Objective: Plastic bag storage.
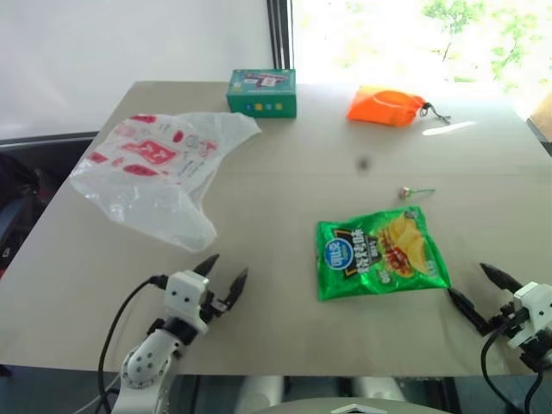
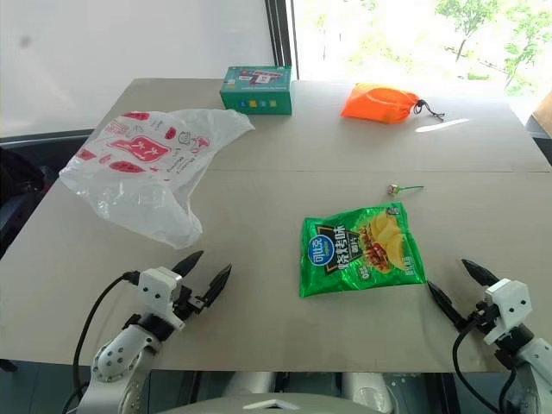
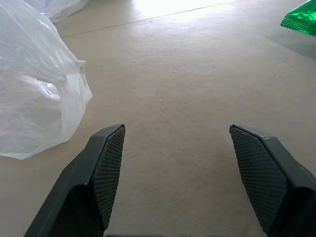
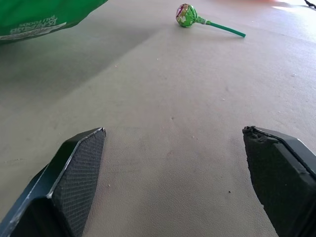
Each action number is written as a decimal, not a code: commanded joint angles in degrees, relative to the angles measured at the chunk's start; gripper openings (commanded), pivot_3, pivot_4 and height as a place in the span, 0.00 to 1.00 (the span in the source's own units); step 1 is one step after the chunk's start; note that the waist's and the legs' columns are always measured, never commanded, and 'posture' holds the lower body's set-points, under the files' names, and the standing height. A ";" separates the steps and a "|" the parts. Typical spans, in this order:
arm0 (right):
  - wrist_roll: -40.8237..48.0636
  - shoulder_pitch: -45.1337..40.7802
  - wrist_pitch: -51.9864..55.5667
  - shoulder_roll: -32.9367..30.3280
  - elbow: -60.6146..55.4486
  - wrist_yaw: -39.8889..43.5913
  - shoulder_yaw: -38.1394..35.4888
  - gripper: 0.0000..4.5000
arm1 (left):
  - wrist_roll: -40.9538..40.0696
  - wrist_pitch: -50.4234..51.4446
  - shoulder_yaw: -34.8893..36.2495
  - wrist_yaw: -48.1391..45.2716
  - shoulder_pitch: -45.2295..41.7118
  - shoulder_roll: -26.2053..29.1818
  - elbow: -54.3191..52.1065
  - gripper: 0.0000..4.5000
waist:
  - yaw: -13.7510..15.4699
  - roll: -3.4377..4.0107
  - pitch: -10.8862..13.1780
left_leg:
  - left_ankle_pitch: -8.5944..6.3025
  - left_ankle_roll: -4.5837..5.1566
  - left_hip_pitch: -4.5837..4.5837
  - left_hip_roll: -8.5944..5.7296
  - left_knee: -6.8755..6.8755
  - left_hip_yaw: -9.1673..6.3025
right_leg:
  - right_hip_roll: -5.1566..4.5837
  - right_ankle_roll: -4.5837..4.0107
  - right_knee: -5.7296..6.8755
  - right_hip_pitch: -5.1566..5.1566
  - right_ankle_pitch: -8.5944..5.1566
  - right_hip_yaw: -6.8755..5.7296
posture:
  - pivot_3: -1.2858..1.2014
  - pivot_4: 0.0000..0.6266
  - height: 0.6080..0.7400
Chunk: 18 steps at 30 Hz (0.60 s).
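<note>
We see a big table [image 2: 285, 345] with a few things lying on it. The plastic bag [image 2: 142, 172] is on the left side of the table, past the middle, lying flat and crinkled. It is thin and white, and we can see through it a little. It has red marks printed on the part that is farther from us.

Our left gripper [image 2: 201, 279] sits near the front edge of the table, on the left. Its two black fingers are partly open — nothing is between them. The bag is just ahead of it and a bit to the left, close but not touching. In the left wrist view the bag's near corner [image 3: 37, 98] lies beside one finger, with bare table between the two fingers.

Our right gripper [image 2: 455, 293] is near the front edge on the right. Its fingers are wide apart, and they hold nothing.

A shiny green chip bag [image 2: 360, 248] lies flat between the two grippers, nearer the right one. Just past it is a small lollipop [image 4: 186, 15] with a green stick. At the far side of the table there is a green box [image 2: 256, 90] — and to the right of it an orange pouch [image 2: 381, 103] with a dark string. The pouch is well apart from the plastic bag, but the box is right by the bag's far corner.
</note>
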 commanded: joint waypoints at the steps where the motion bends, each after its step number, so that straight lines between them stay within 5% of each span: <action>1: 1.17 0.39 0.07 0.10 -2.86 -0.10 -0.73 1.00 | 1.25 -2.68 1.00 1.84 -0.07 -0.37 -0.70 0.79 | 0.01 0.00 0.00 | 0.00 0.00 0.00 0.00 0.00 0.00 | 0.00 0.00 0.00 0.00 0.00 0.00 | 0.52 0.24 1.00; 10: 15.53 3.70 13.99 -0.78 -32.48 -4.80 -0.12 1.00 | 0.73 -3.06 5.71 8.98 -4.17 -3.68 -2.97 0.79 | 0.08 0.16 0.13 | 0.00 0.00 -0.15 0.01 0.04 -0.04 | 0.03 0.02 0.03 -0.10 0.01 -0.05 | 0.52 0.24 1.00; 18: 12.22 1.04 18.92 -4.00 -42.15 -1.47 9.93 1.00 | 4.54 -0.64 5.25 15.27 -8.50 -6.37 0.12 0.79 | 0.32 -0.07 0.22 | 0.01 -0.02 -0.48 -0.02 0.28 -0.28 | 0.02 0.05 -0.02 -0.26 0.02 -0.34 | 0.52 0.24 1.00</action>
